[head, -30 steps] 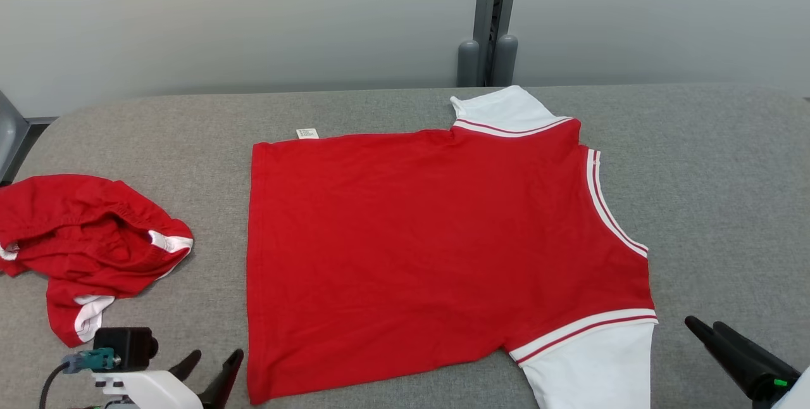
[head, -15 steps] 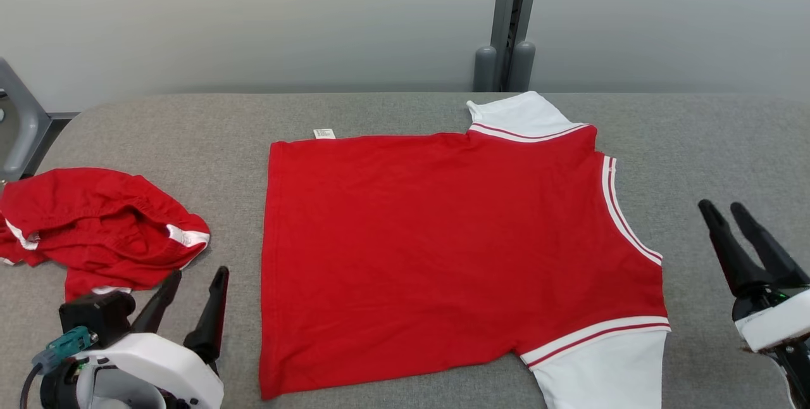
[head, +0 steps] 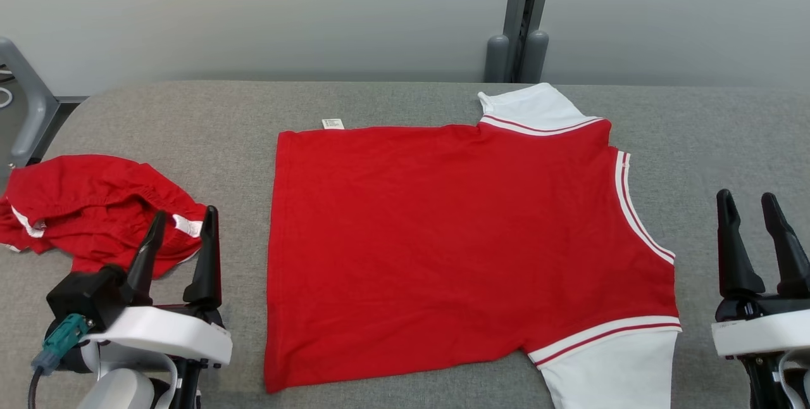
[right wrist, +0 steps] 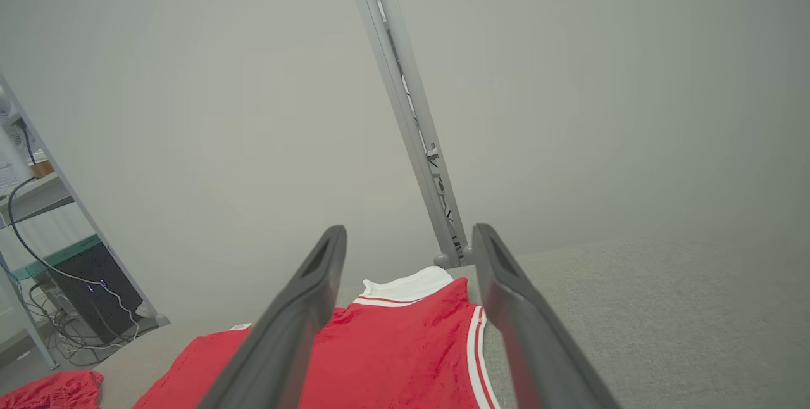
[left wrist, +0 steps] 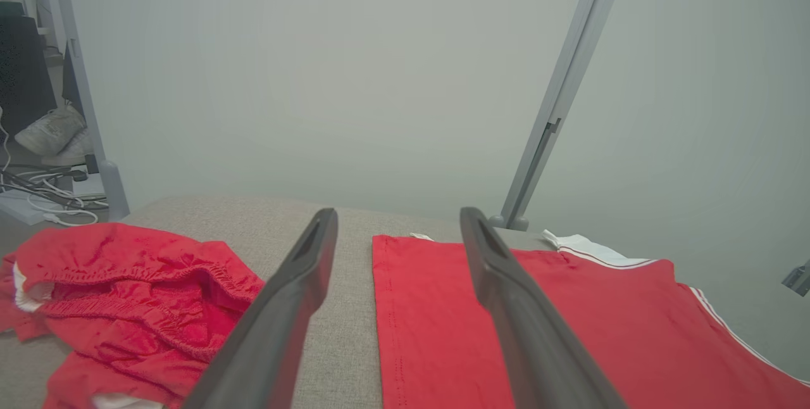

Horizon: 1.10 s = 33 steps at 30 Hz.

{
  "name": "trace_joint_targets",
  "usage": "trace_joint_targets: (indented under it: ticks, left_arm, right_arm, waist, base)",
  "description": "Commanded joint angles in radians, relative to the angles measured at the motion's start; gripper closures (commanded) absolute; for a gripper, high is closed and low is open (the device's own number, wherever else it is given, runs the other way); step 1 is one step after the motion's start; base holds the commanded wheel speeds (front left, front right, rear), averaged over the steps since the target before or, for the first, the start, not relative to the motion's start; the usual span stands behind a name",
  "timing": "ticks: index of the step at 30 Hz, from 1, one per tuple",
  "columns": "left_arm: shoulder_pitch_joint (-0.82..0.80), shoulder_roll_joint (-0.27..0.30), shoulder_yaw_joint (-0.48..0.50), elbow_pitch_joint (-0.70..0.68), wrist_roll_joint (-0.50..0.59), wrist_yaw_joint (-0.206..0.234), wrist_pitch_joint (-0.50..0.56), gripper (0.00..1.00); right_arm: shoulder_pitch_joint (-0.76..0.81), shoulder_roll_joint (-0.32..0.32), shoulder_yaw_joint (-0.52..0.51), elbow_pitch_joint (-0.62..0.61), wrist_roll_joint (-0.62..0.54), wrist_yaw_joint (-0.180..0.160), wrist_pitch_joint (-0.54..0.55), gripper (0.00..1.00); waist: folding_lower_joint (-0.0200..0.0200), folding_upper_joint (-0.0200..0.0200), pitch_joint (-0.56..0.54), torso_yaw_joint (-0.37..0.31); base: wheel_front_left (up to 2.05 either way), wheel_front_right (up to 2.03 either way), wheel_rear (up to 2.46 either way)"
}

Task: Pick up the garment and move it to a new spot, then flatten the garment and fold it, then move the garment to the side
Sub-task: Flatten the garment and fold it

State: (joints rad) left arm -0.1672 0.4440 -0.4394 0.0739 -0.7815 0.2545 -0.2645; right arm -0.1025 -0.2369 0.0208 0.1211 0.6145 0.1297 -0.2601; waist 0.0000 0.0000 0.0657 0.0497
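A red shirt with white sleeves, the garment (head: 443, 238) (left wrist: 519, 308) (right wrist: 392, 352), lies spread flat on the grey table (head: 392, 102). Its hem faces left and its neck faces right. My left gripper (head: 182, 226) (left wrist: 395, 225) hovers open at the lower left, between the shirt's hem and a crumpled red garment. Over at the lower right, my right gripper (head: 751, 205) (right wrist: 408, 241) stands open beside the shirt's neck edge, with nothing between its fingers. Neither gripper touches the shirt.
Crumpled red shorts with white trim (head: 95, 209) (left wrist: 126, 295) lie at the table's left end. A grey post (head: 522, 16) rises behind the far edge. Cables and a metal frame (left wrist: 69, 80) stand off the left end. Bare grey cloth lies right of the shirt.
Both grippers have risen from the bottom edge into fuller view, fingers pointing up. The head camera has shifted, moving the whole scene slightly right. The shirt lies as before.
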Motion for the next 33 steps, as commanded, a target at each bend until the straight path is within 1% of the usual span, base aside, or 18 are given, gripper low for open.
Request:
trace_joint_targets:
  ticks: [1, 3, 5, 6, 10, 13, 19, 26, 33]
  left_arm:
    - [0.027, -0.033, 0.051, 0.016, 0.049, -0.028, -0.002, 0.00]
    - [0.046, -0.073, 0.103, 0.025, 0.105, -0.060, -0.002, 0.00]
    - [0.071, -0.115, 0.149, 0.036, 0.146, -0.104, -0.002, 0.00]
    - [0.071, -0.115, 0.149, 0.036, 0.146, -0.104, -0.002, 0.00]
    - [0.109, -0.170, 0.228, 0.061, 0.249, -0.164, -0.002, 0.00]
    - [0.131, -0.211, 0.278, 0.078, 0.313, -0.200, -0.002, 0.00]
    - [0.139, -0.284, 0.346, 0.105, 0.401, -0.264, -0.002, 0.00]
    - [0.133, -0.328, 0.407, 0.132, 0.464, -0.316, -0.002, 0.00]
    - [0.138, -0.353, 0.443, 0.145, 0.500, -0.342, -0.002, 0.00]
  right_arm:
    - [0.019, 0.003, -0.018, 0.006, -0.065, 0.002, -0.003, 0.00]
    - [0.031, 0.028, -0.037, 0.011, -0.122, 0.002, -0.003, 0.00]
    - [0.036, 0.048, -0.054, 0.015, -0.161, 0.002, -0.003, 0.00]
    - [0.036, 0.048, -0.054, 0.015, -0.161, 0.002, -0.003, 0.00]
    - [0.052, 0.071, -0.062, 0.012, -0.229, 0.002, -0.003, 0.00]
    - [0.055, 0.061, -0.034, 0.012, -0.245, 0.002, -0.003, 0.00]
    - [0.061, 0.044, -0.001, 0.009, -0.227, 0.002, -0.003, 0.00]
    - [0.060, 0.031, 0.003, 0.017, -0.229, 0.002, -0.003, 0.00]
    - [0.068, 0.027, 0.005, 0.030, -0.231, 0.002, -0.003, 0.00]
  waist:
    - [0.0000, 0.0000, 0.001, 0.000]
    - [0.0000, 0.0000, 0.001, -0.001]
    - [0.0000, 0.0000, 0.002, -0.003]
    - [0.0000, 0.0000, 0.002, -0.003]
    - [0.0000, 0.0000, -0.001, -0.010]
    - [0.0000, 0.0000, -0.005, -0.013]
    - [0.0000, 0.0000, -0.005, -0.018]
    - [0.0000, 0.0000, -0.008, -0.018]
    - [0.0000, 0.0000, -0.021, -0.022]
  base:
    - [0.00, 0.00, 0.00]
    - [0.00, 0.00, 0.00]
    - [0.00, 0.00, 0.00]
    - [0.00, 0.00, 0.00]
    - [0.00, 0.00, 0.00]
    - [0.00, 0.00, 0.00]
    - [0.00, 0.00, 0.00]
    - [0.00, 0.00, 0.00]
    - [0.00, 0.00, 0.00]
